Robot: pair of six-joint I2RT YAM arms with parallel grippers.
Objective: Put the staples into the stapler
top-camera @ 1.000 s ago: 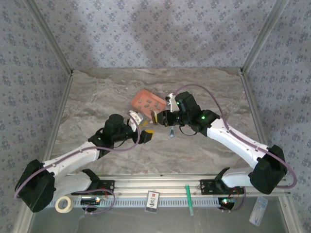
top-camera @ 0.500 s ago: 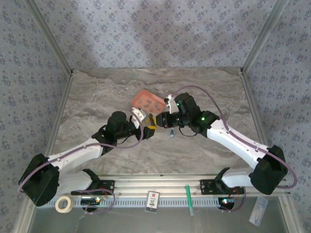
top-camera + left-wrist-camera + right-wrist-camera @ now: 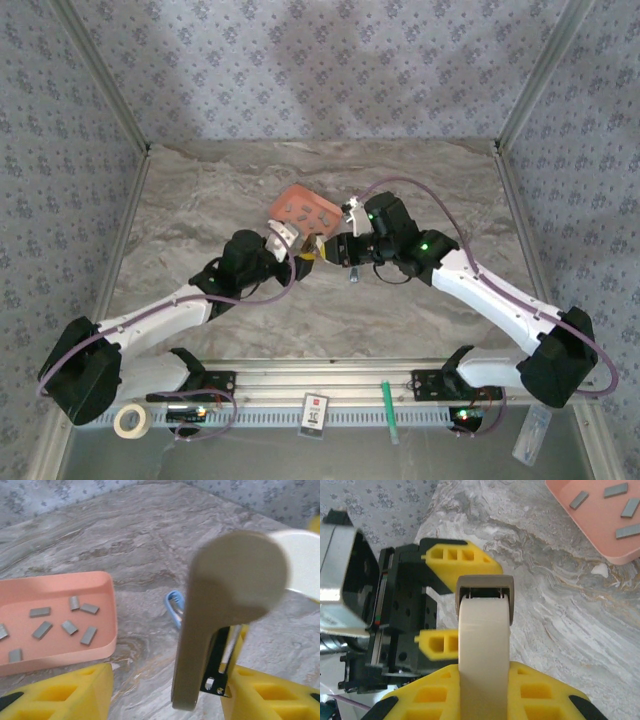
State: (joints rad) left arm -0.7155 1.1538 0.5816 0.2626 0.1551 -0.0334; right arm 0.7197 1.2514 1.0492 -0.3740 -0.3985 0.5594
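Now you are at the handover that comes before any loading. Your right gripper (image 3: 484, 680) is clenched on the pale body of the stapler (image 3: 227, 595) and holds it above the table (image 3: 125, 530), near the tray (image 3: 113, 607). The stapler's beige arm is swung open, so the metal rail shows. Your left gripper (image 3: 167, 690) has its fingers spread on either side of that arm and grasps nothing. The arm sits off-centre, close against the finger on the right of the left wrist view, and I can't tell whether it touches. The staples (image 3: 65, 627) all lie loose in the tray, so loading proper has not begun.

I judge the next move is to close the left fingers on the open arm. That calls for centring first, since a lopsided squeeze could twist the stapler in the right grip or snap the arm shut over the rail. After that, one gripper must let go to fetch a strip. The strips are tiny and lie flat on the tray floor, so expect a fiddly pinch. A small blue piece (image 3: 173, 605) lies on the table beyond the stapler; what it is I can't tell.

Against a second ago, your left arm has shifted only a little; it was already close beside the right gripper. The right arm has barely shifted, and the tray lies as it did.
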